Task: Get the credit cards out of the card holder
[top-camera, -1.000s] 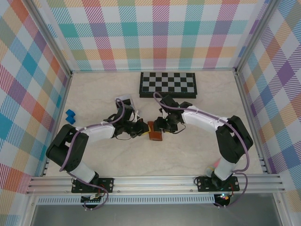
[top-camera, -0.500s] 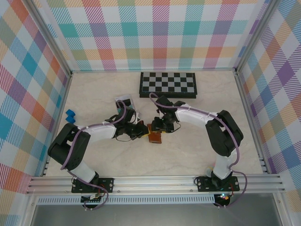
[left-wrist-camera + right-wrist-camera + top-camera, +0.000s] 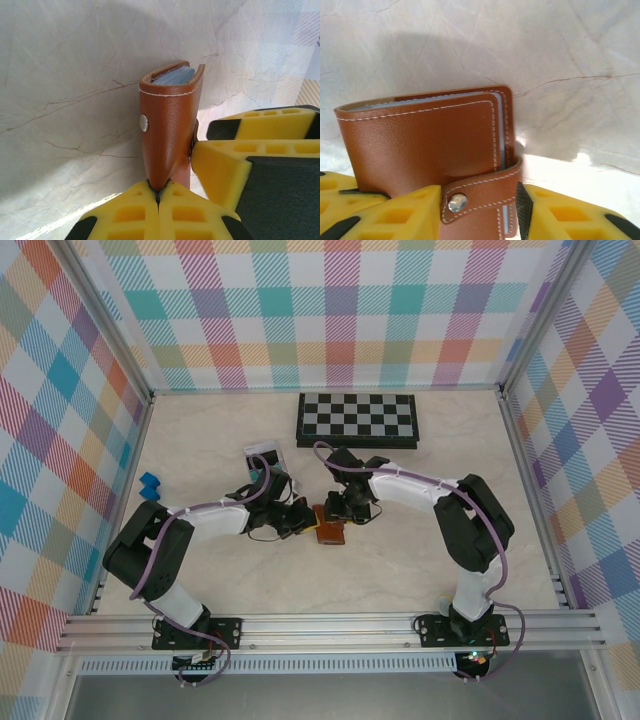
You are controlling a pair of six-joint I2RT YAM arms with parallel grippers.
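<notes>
The brown leather card holder (image 3: 329,526) lies flat on the marble table between my two grippers, folded, with its clasp tab (image 3: 480,192) snapped. My left gripper (image 3: 307,522) is shut on one end of the card holder (image 3: 167,125), the leather pinched between its yellow fingertips (image 3: 135,207). From the other side my right gripper (image 3: 339,508) has its fingers (image 3: 395,212) against both ends of the clasp tab on the card holder (image 3: 420,145). Blue-grey sleeve edges (image 3: 173,76) show at the top. The credit cards are hidden inside.
A black-and-grey chessboard (image 3: 357,420) lies at the back. A clear tray (image 3: 265,454) sits behind the left gripper, and a small blue block (image 3: 150,486) lies by the left wall. Checked walls enclose the table on three sides.
My right gripper has shifted slightly left onto the card holder and its jaws have narrowed round the clasp tab. The left gripper has held its grip in place.
</notes>
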